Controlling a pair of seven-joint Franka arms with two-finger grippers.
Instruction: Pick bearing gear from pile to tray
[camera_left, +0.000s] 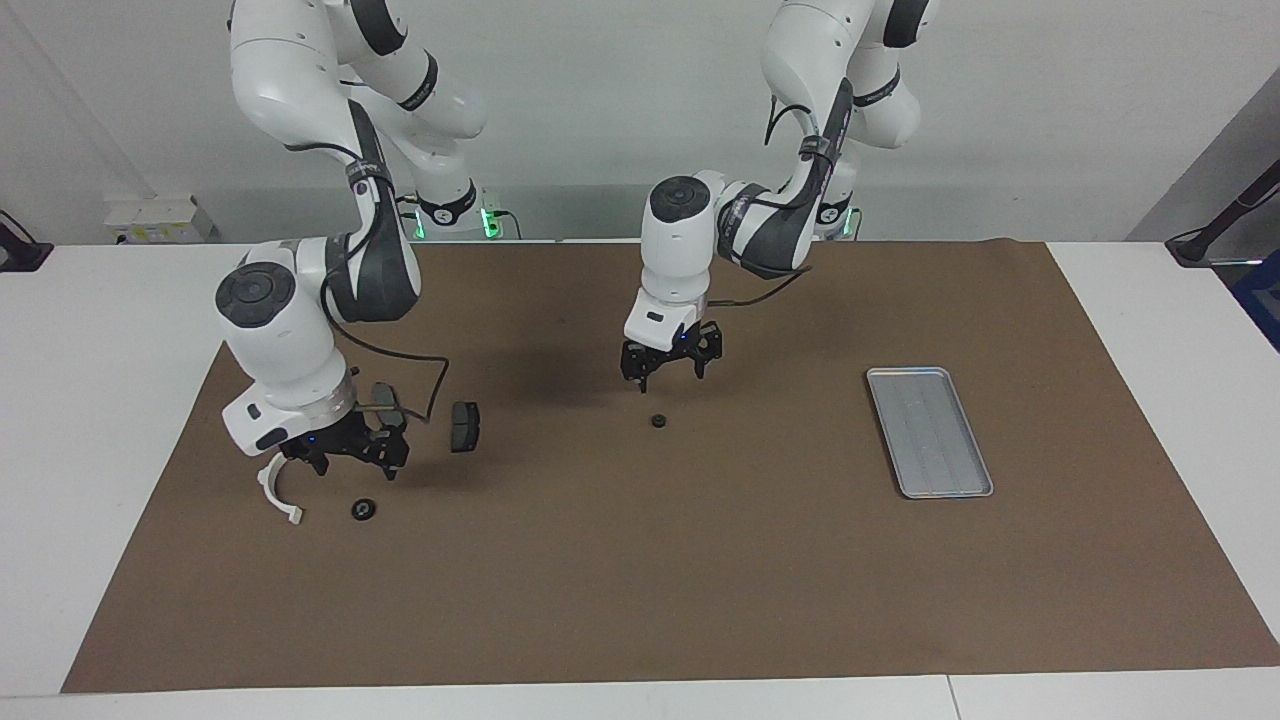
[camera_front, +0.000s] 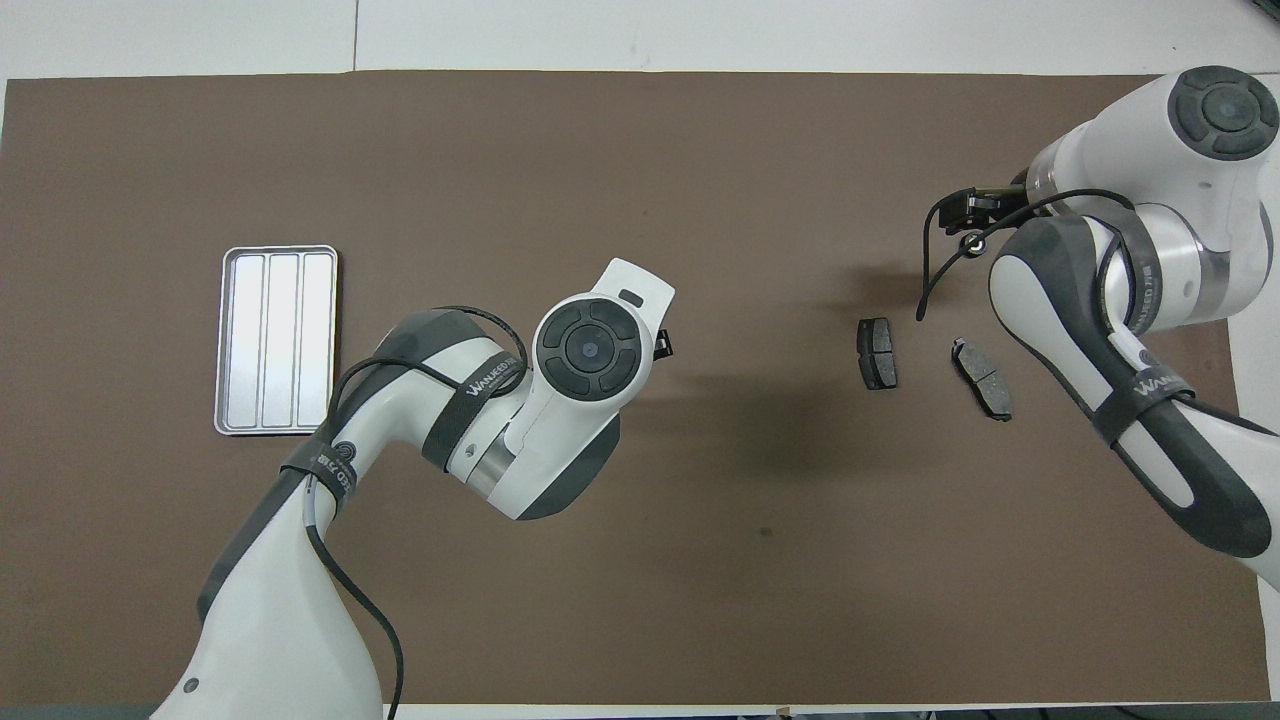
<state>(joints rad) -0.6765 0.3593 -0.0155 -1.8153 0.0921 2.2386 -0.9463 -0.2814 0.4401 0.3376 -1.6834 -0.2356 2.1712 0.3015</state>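
Note:
The pile lies at the right arm's end of the mat: a white half-ring (camera_left: 278, 490), two dark brake pads (camera_left: 465, 425) (camera_left: 385, 400) and a small black round piece (camera_left: 364, 510). The pads also show in the overhead view (camera_front: 877, 352) (camera_front: 982, 377). My right gripper (camera_left: 350, 460) is open and empty, low over the pile between the half-ring and the pads. A second black round piece (camera_left: 657, 421) lies alone mid-mat. My left gripper (camera_left: 670, 372) hangs open and empty just above it. The silver tray (camera_left: 930, 430) (camera_front: 277, 340) is empty at the left arm's end.
A brown mat (camera_left: 640, 600) covers most of the white table. A black cable (camera_left: 430, 385) loops from the right wrist over the pads. In the overhead view the left wrist (camera_front: 585, 350) hides the lone round piece.

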